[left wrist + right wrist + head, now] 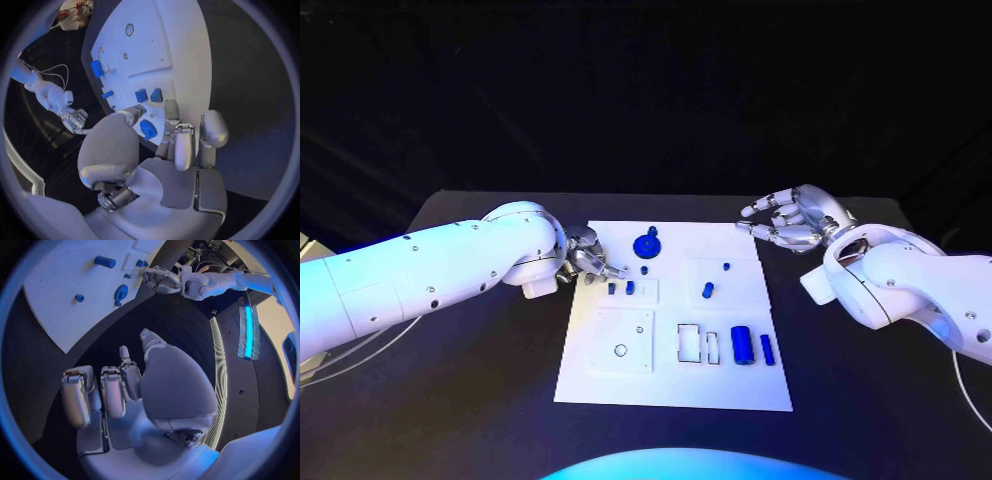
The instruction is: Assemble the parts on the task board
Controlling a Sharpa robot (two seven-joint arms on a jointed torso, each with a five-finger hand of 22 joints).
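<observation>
The white task board [675, 380] lies in the middle of the table. A round blue part with a knob [646, 243] sits near its far edge. Two short blue parts [620, 288] stand by the board's left side, and small blue pieces [708, 290] lie mid-board. A blue cylinder [741, 345] and a thin blue bar [766, 348] lie to the right. My left hand [589, 258] hovers at the board's far left edge, its fingers [177, 145] loosely curled and empty, just short of the round part [148, 129]. Off the far right corner my right hand [790, 220] holds nothing, fingers loosely bent [115, 392].
The board carries a raised square plate with a small hole [620, 350] and rectangular slots [689, 342]. Black table [473, 400] surrounds the board on all sides. A lit strip [248, 330] shows on my own body.
</observation>
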